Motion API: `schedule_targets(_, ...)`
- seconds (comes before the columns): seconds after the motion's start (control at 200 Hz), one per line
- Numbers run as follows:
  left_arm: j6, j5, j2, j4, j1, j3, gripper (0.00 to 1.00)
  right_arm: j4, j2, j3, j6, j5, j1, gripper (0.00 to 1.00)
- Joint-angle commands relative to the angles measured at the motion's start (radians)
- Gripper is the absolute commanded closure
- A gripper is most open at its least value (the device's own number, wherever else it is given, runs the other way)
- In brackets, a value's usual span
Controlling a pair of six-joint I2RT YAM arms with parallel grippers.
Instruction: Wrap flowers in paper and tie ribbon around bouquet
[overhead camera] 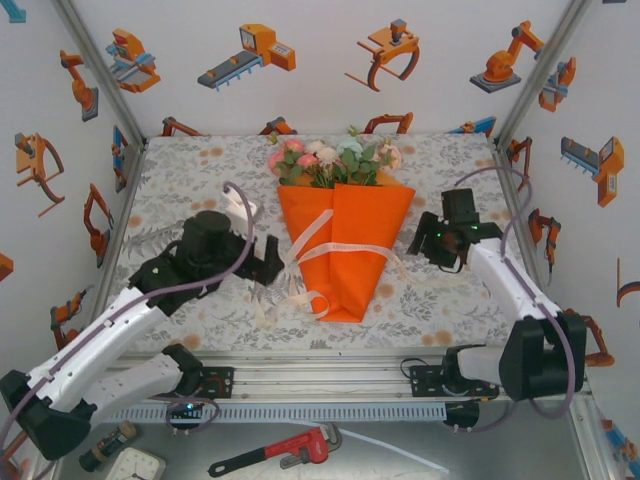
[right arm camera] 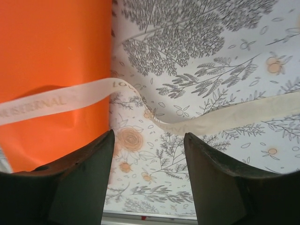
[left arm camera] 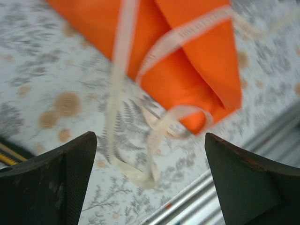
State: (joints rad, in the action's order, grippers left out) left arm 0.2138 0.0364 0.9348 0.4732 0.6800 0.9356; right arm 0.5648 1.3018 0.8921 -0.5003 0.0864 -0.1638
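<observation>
A floral-print counter (overhead camera: 180,195) sits under sticker-covered walls. From above, the bouquet (overhead camera: 340,275) lies mid-counter, flowers (overhead camera: 330,160) at the far end and ribbon (overhead camera: 345,248) crossing the orange paper (overhead camera: 370,215). The left gripper (overhead camera: 265,263) and right gripper (overhead camera: 430,248) flank it. A red wrench (overhead camera: 285,450) lies below the rail.

Left wrist: jaws spread, empty; blurred ribbon loops lie beside the cone's tip.

Right wrist: jaws parted, empty; the ribbon, seemingly lettered, trails off the paper.

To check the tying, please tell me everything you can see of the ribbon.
The ribbon is a narrow, floppy cream fabric strip with faint printed letters. It crosses the orange paper cone about mid-height, lying flat against it, and its loose ends trail in curls on the tablecloth at both sides. A knot cannot be made out.
</observation>
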Motion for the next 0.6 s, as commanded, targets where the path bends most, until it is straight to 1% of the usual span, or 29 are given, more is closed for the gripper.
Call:
schedule_targets(0.0, 0.122, 0.035, 0.150, 0.047, -0.136, 0.069, 0.15, 0.018, 0.099, -0.004, 0.042, -0.060, -0.054, 0.40)
schedule_targets(0.055, 0.120, -0.009, 0.234, 0.074, -0.167, 0.089, 0.16, 0.001, 0.143, -0.004, 0.052, -0.076, -0.061, 0.40)
schedule_targets(0.135, 0.101, -0.042, 0.361, 0.058, -0.181, 0.106, 0.17, -0.029, 0.180, 0.003, 0.073, -0.087, -0.063, 0.40)
schedule_targets(0.215, 0.082, -0.088, 0.478, 0.026, -0.185, 0.140, 0.22, -0.057, 0.212, 0.009, 0.092, -0.076, -0.063, 0.41)
schedule_targets(0.285, 0.083, -0.127, 0.563, -0.019, -0.186, 0.172, 0.27, -0.082, 0.246, 0.002, 0.098, -0.081, -0.063, 0.45)
schedule_targets(0.305, 0.086, -0.140, 0.584, -0.038, -0.186, 0.176, 0.27, -0.087, 0.255, 0.000, 0.099, -0.085, -0.063, 0.47)
schedule_targets(0.345, 0.089, -0.152, 0.620, -0.073, -0.185, 0.186, 0.27, -0.091, 0.273, -0.002, 0.100, -0.088, -0.063, 0.55)
schedule_targets(0.416, 0.082, -0.136, 0.685, -0.094, -0.184, 0.209, 0.28, -0.096, 0.277, -0.009, 0.102, -0.084, -0.062, 0.78)
schedule_targets(0.471, 0.063, -0.132, 0.732, -0.087, -0.181, 0.228, 0.29, -0.109, 0.254, -0.024, 0.103, -0.095, -0.062, 0.92)
schedule_targets(0.526, 0.040, -0.132, 0.775, -0.055, -0.175, 0.253, 0.29, -0.118, 0.223, -0.040, 0.100, -0.115, -0.062, 1.00)
schedule_targets(0.596, 0.009, -0.129, 0.823, -0.006, -0.161, 0.277, 0.30, -0.114, 0.180, -0.051, 0.092, -0.145, -0.058, 1.00)
